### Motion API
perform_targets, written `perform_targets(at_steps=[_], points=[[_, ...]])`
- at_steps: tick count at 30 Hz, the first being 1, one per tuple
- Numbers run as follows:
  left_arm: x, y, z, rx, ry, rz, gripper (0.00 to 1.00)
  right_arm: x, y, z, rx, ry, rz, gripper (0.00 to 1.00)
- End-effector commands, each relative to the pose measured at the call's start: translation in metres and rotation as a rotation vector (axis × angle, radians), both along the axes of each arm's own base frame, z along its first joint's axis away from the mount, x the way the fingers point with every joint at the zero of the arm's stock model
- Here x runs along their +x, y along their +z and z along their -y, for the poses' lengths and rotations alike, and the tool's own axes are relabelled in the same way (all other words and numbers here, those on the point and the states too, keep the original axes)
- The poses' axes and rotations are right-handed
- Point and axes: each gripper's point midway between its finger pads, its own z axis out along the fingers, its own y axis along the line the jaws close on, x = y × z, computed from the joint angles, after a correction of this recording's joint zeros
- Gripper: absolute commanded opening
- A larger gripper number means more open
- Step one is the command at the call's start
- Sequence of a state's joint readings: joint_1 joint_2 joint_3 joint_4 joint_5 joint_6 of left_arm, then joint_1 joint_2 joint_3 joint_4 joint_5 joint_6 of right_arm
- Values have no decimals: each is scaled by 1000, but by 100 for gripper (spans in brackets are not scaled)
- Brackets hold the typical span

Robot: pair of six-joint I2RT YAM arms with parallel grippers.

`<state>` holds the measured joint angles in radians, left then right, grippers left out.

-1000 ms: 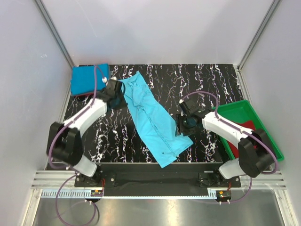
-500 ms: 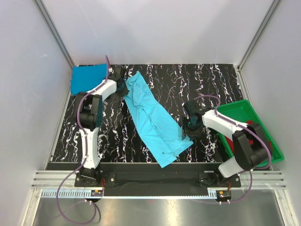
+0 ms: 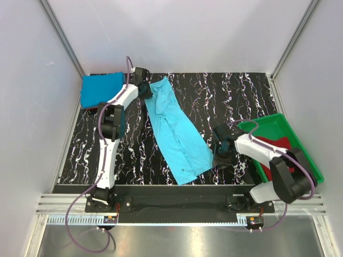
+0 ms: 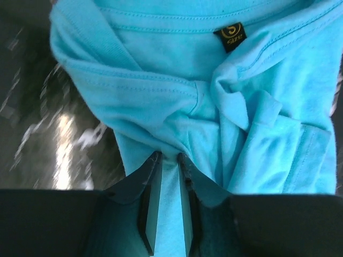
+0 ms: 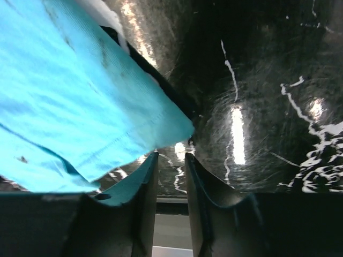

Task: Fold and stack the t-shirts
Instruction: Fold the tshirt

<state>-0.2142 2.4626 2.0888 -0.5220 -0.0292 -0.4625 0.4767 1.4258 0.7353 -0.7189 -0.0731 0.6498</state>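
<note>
**Operator:** Black marbled worktop [image 3: 236,91], white walls on three sides. Where are the shirts?

**Technician:** One light turquoise t-shirt [image 3: 174,131] lies stretched out as a long diagonal strip, collar end at the far left, hem end near the front centre. A folded deeper blue t-shirt [image 3: 101,89] sits in the far left corner, with a dark edge showing beneath it. A dark red t-shirt [image 3: 280,143] lies in the green tray [image 3: 268,124] at the right edge.

**Operator:** Left gripper [image 4: 166,160]?

**Technician:** It sits at the collar end. The wrist view shows the fingers nearly together with turquoise cloth pinched between them, just below the bunched neckline and the size label [image 4: 233,35].

**Operator:** Right gripper [image 5: 170,158]?

**Technician:** It sits at the hem corner nearest the tray. The fingers stand a narrow gap apart. The hem corner lies just above the left finger [image 5: 142,184]; whether cloth is held between them I cannot tell.
</note>
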Motion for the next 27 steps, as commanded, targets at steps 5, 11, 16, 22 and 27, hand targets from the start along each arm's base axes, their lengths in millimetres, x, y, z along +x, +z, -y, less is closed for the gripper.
perform_targets(at_steps=[5, 11, 16, 22, 27], points=[[53, 26, 50, -234, -146, 181, 27, 17, 41, -25, 174, -164, 128, 32], [54, 99, 55, -331, -231, 301, 31, 46, 79, -32, 182, -103, 236, 44], [31, 173, 21, -270, -190, 406, 41, 65, 53, -4, -22, -17, 188, 52], [1, 142, 2, -193, -147, 316, 48, 59, 19, -17, 13, 68, 58, 51], [-11, 81, 2, -206, -105, 151, 46, 51, 5, -12, -11, 78, 19, 50]])
